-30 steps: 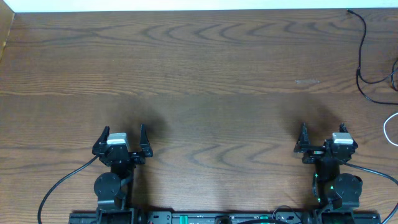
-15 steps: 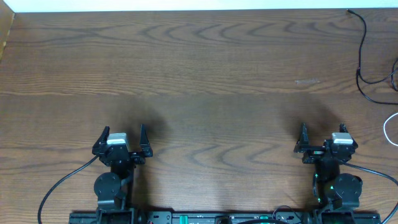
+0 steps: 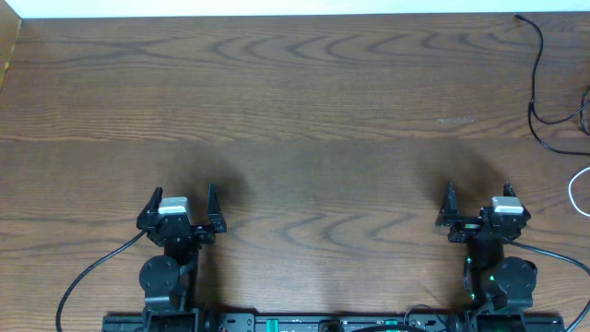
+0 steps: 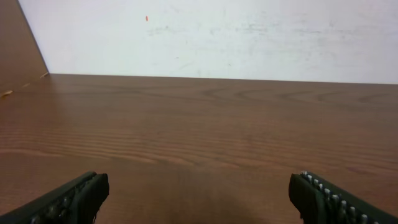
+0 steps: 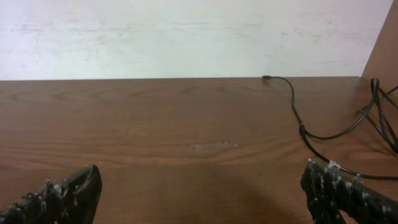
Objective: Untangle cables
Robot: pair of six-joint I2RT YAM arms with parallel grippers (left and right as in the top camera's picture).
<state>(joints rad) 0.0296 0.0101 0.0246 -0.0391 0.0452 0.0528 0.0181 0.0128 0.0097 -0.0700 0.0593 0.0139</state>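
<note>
While both arms sat at the near edge of the table (image 3: pixel 295 111), the cables (image 3: pixel 544 111) lay far off at its right side, well apart from either gripper. A thin black cable (image 3: pixel 536 83) began with a small plug end near the far right corner, ran down in a loose curve and bent out past the picture's edge. Below it, a white cable (image 3: pixel 573 192) showed only as a narrow arc cut off by the same edge. From the right wrist, the black cable (image 5: pixel 302 129) snaked across the wood from the back wall, and several more thin black strands (image 5: pixel 380 106) crossed one another at the far right; how they were knotted could not be made out.

The left gripper (image 3: pixel 183 190) stood with its jaws wide apart and held nothing, bare wood showing between them in the left wrist view (image 4: pixel 199 199). Its fingers (image 4: pixel 323 198) were dark, with rows of small pale studs along the inner face. The right gripper (image 3: pixel 478 189) was likewise spread and empty (image 5: pixel 202 198), its black pads (image 5: pixel 339 193) rough and knobbly.

The tabletop was brown wood with long wavy grain and a matte finish, marked by one pale scuff (image 3: pixel 454 120). Behind it rose a whitish, faintly smudged wall (image 4: pixel 217 31).
</note>
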